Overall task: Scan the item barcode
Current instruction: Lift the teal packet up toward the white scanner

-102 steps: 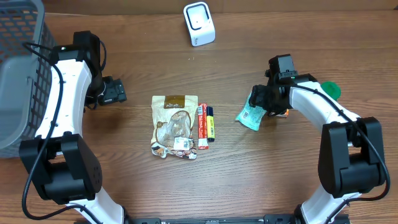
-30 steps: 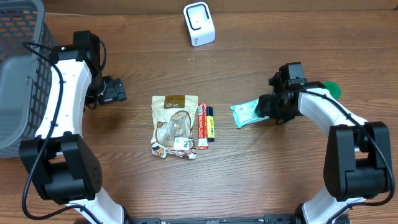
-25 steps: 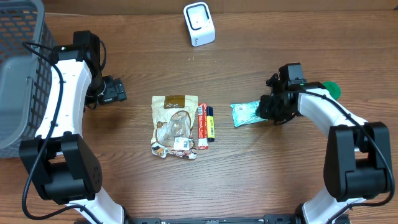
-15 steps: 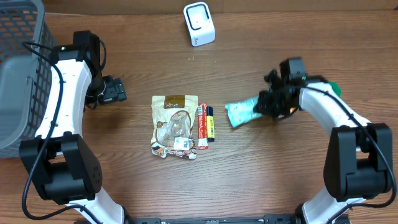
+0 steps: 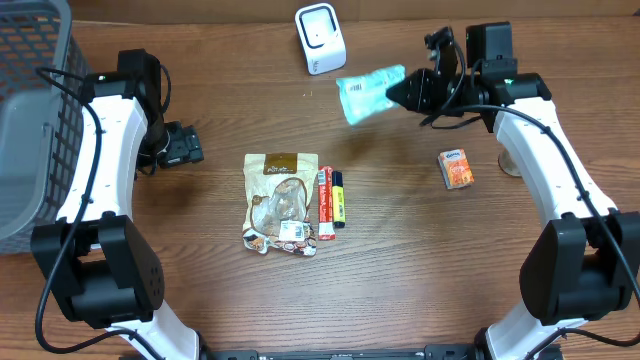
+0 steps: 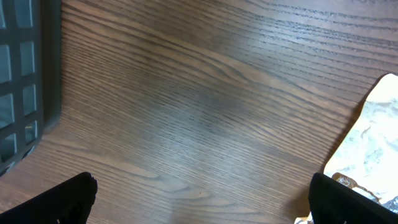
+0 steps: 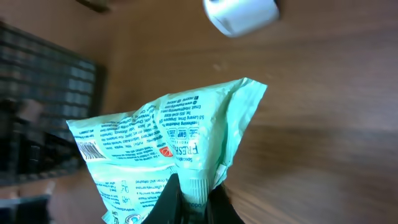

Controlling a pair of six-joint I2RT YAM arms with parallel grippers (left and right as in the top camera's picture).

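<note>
My right gripper (image 5: 408, 92) is shut on the crimped end of a mint-green packet (image 5: 368, 93), holding it in the air just right of the white scanner (image 5: 320, 38). In the right wrist view the green packet (image 7: 168, 146) hangs from my pinched fingers (image 7: 169, 200) with its printed back and a barcode at its left edge showing, and the white scanner (image 7: 241, 15) lies beyond it. My left gripper (image 5: 185, 146) rests low over the table at the left, open with nothing between its fingertips (image 6: 74, 193).
On the table lie a tan snack bag (image 5: 281, 200), a red tube (image 5: 325, 204), a yellow-and-blue tube (image 5: 339, 198) and a small orange box (image 5: 456, 168). A grey mesh basket (image 5: 30, 110) stands at the far left. The snack bag's edge (image 6: 373, 149) shows in the left wrist view.
My right gripper closed on the green packet, lifted it off the table and carried it up and left toward the scanner, uncovering the orange box. The left arm stayed still.
</note>
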